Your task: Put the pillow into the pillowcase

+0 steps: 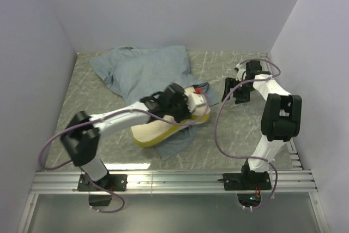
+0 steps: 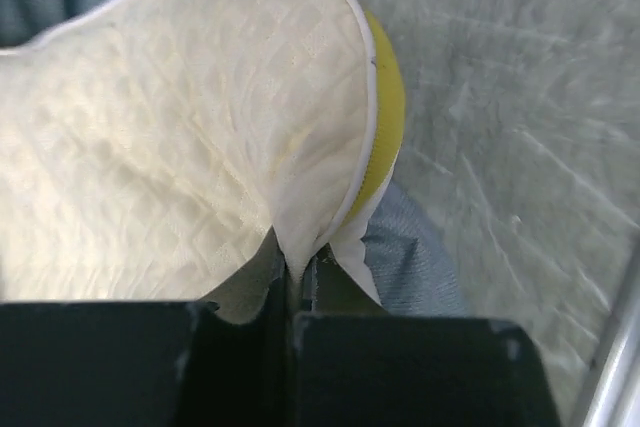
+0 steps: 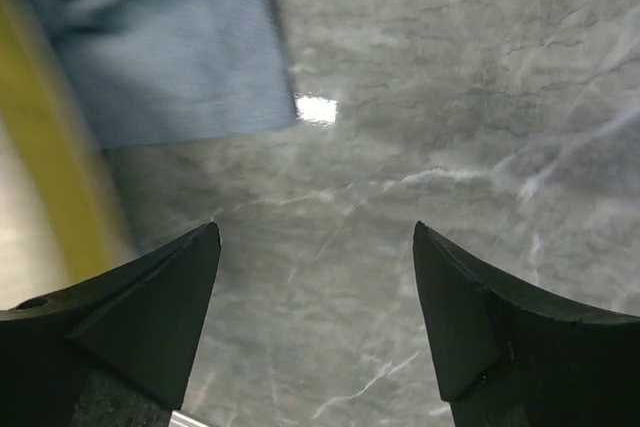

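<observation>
The pillow [image 1: 163, 129] is a cream-white slab with a yellow side edge, lying tilted on the blue-grey pillowcase [image 1: 144, 69] in the middle of the table. My left gripper [image 1: 188, 102] is shut on the pillow's cover at its far right end; in the left wrist view the quilted cover [image 2: 170, 137] puckers into the closed fingers [image 2: 300, 282]. The pillowcase spreads crumpled behind the pillow, and a corner of it [image 1: 174, 145] shows under the pillow's near side. My right gripper [image 1: 233, 92] is open and empty over bare table, right of the pillow [image 3: 60, 197] and the pillowcase edge [image 3: 180, 47].
The grey marbled tabletop [image 1: 240, 129] is walled on three sides. A small red object [image 1: 199, 89] shows by the left gripper at the pillow's end. A metal rail [image 1: 174, 178] runs along the near edge, with both arm bases.
</observation>
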Action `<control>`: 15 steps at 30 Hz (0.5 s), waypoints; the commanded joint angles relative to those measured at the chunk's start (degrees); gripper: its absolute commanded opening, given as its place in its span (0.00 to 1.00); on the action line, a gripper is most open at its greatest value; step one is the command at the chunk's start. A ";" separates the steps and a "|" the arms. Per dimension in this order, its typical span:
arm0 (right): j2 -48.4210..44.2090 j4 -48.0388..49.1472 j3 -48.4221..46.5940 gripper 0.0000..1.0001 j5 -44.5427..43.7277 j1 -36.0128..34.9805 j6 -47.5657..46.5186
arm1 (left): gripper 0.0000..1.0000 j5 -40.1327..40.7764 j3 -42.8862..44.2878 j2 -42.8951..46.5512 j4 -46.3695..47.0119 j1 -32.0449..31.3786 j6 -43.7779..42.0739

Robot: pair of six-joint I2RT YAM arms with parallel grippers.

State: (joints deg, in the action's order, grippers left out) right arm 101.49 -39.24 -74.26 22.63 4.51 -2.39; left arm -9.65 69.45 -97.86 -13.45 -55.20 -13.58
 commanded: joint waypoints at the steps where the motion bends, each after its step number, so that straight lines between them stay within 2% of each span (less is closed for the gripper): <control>1: 4.23 1.89 -1.85 0.84 -0.75 -1.34 -1.92 | 0.00 -18.70 -2.12 10.57 -1.84 4.74 2.25; 7: 8.28 6.11 -4.04 0.84 1.80 -7.58 2.12 | 0.00 -26.90 -2.83 12.52 -5.09 8.44 2.95; 12: 13.54 8.48 -7.91 0.84 -1.70 -12.86 5.47 | 0.00 -27.97 -2.74 13.14 -5.53 10.46 4.00; 14: 16.61 6.91 -10.81 0.81 -3.38 -15.23 5.99 | 0.00 -27.79 -2.57 13.49 -5.53 11.60 4.97; 15: 17.50 6.29 -11.60 0.73 -3.99 -15.76 6.08 | 0.00 -27.62 -2.48 13.58 -5.36 12.04 5.41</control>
State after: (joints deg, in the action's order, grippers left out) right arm 116.05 -33.61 -82.41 21.63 -9.34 1.83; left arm -33.15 66.11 -85.82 -20.43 -44.62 -10.52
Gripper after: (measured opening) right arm 0.778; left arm 0.069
